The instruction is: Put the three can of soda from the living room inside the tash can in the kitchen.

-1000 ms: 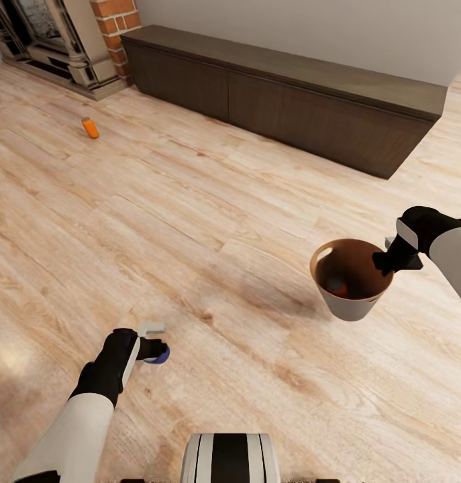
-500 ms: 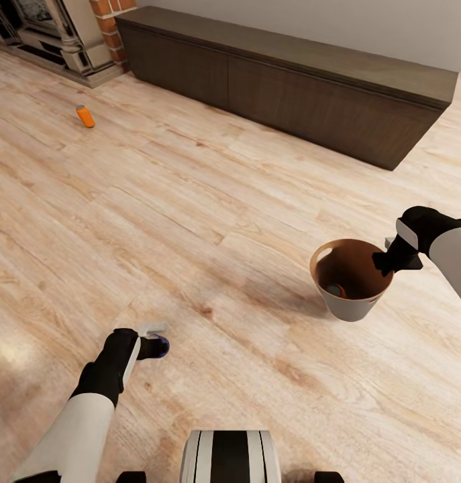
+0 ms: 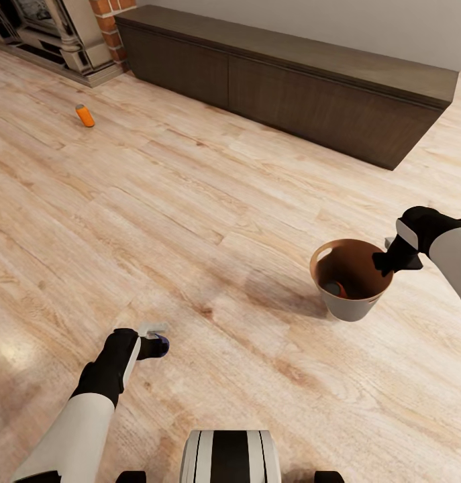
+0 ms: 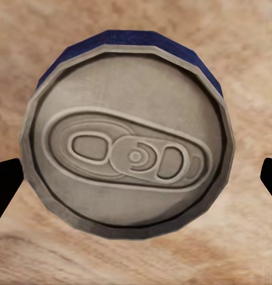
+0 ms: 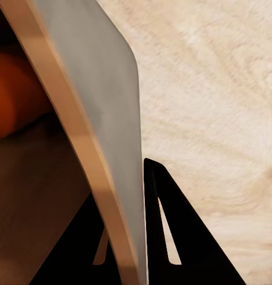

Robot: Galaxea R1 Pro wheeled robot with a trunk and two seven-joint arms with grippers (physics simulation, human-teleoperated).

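Observation:
My left gripper [image 3: 154,345] hangs low over the wood floor, open around a dark blue soda can [image 3: 160,346]. In the left wrist view the can's pale grey top [image 4: 130,155] sits between the black fingertips [image 4: 5,187]. My right gripper [image 3: 390,259] is shut on the rim of the trash can [image 3: 351,307], which it holds just above the floor. An orange-toned can [image 3: 335,289] lies inside it. The right wrist view has the bucket's grey wall [image 5: 106,95] pinched between the fingers [image 5: 171,237]. A bright orange can [image 3: 85,115] lies on the floor far off at the left.
A long dark low cabinet [image 3: 290,80] runs along the far wall. A brick fireplace [image 3: 56,33] stands at the far left corner. Light wood floor [image 3: 210,201] stretches between me and the cabinet. My base [image 3: 230,459] shows at the near edge.
The whole view shifted early on, so the camera moved, then settled. The can inside the bucket rolled a little. My right gripper keeps its hold.

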